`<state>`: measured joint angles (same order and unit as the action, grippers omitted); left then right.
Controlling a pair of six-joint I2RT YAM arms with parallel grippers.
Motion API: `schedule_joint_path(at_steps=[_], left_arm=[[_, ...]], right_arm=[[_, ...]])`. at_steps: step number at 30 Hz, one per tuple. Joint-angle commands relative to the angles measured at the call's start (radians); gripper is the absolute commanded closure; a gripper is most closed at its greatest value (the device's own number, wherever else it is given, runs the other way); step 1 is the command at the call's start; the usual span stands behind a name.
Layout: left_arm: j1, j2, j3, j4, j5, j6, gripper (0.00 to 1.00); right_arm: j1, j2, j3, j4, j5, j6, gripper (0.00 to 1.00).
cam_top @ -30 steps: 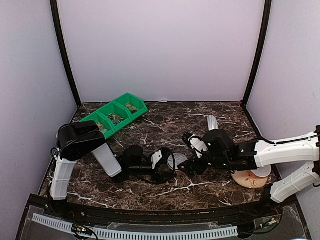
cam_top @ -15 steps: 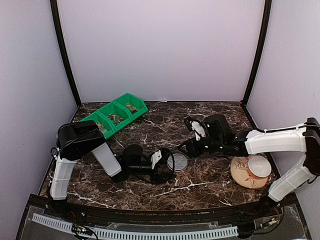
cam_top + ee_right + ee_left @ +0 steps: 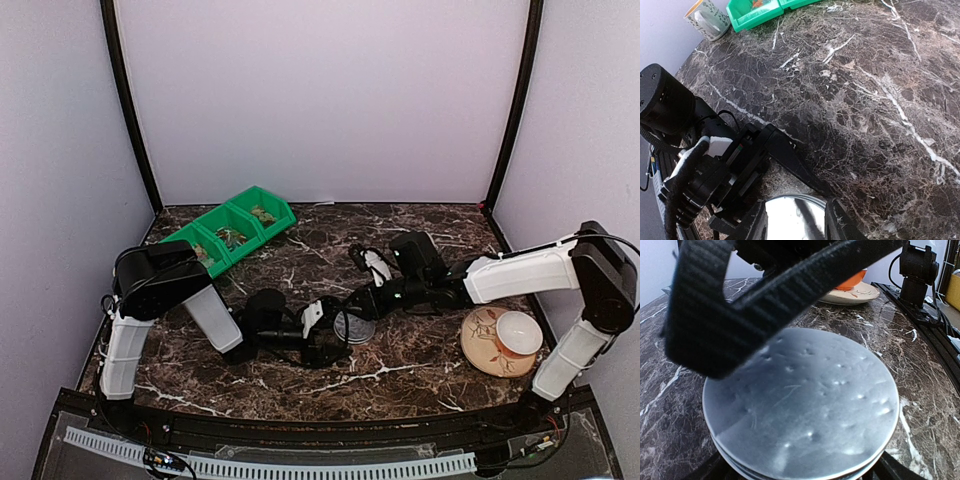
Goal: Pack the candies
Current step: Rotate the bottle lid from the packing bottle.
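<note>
From above, the candies (image 3: 263,214) lie as small mixed-colour heaps inside the green bins (image 3: 240,226) at the far left of the marble table (image 3: 420,372), close beside the left arm. Near the middle of the table the left fingers (image 3: 322,336) reach right and hold a round metal disc (image 3: 357,326) low over the table. The right fingers (image 3: 368,302) come in from the right and hang just over the far edge of that disc. A plate (image 3: 483,352) with a cup (image 3: 519,331) on it sits at the near right. In the left wrist view the disc (image 3: 805,405) fills most of the picture, its dimpled face up. Only slivers of the left fingers (image 3: 890,471) show at the bottom corners, spread to the disc's width with its rim against them. One ribbed black right finger (image 3: 765,295) crosses above the disc, and the plate (image 3: 852,296) is beyond it. In the right wrist view the right fingers (image 3: 756,225) stand apart at the bottom edge, gripping nothing, with the disc (image 3: 790,217) showing between them. Whether they touch it cannot be told. A green bin (image 3: 747,17) holding candies (image 3: 758,4) and a mug (image 3: 707,19) sit at the far edge
</note>
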<state>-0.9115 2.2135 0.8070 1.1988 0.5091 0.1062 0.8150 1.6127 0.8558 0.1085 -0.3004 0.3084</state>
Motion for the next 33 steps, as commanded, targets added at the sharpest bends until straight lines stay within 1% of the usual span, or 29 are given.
schedule_joint_path(at_steps=[1, 24, 28, 29, 33], left_arm=[[-0.003, 0.007, -0.026, -0.143, 0.043, -0.026, 0.18], [-0.003, 0.007, -0.029, -0.136, 0.048, -0.029, 0.18], [-0.003, 0.008, -0.029, -0.136, 0.047, -0.028, 0.18], [-0.003, 0.007, -0.03, -0.136, 0.048, -0.028, 0.18], [-0.003, 0.009, -0.029, -0.136, 0.049, -0.028, 0.18]], right_arm=[[-0.01, 0.013, 0.017, 0.033, -0.04, -0.004, 0.62], [-0.016, -0.01, -0.061, 0.034, -0.025, -0.027, 0.63], [-0.017, -0.011, -0.05, 0.022, -0.009, -0.036, 0.62], [-0.017, -0.04, -0.047, 0.022, 0.001, -0.039, 0.61], [-0.022, -0.04, -0.024, 0.02, 0.038, -0.046, 0.56]])
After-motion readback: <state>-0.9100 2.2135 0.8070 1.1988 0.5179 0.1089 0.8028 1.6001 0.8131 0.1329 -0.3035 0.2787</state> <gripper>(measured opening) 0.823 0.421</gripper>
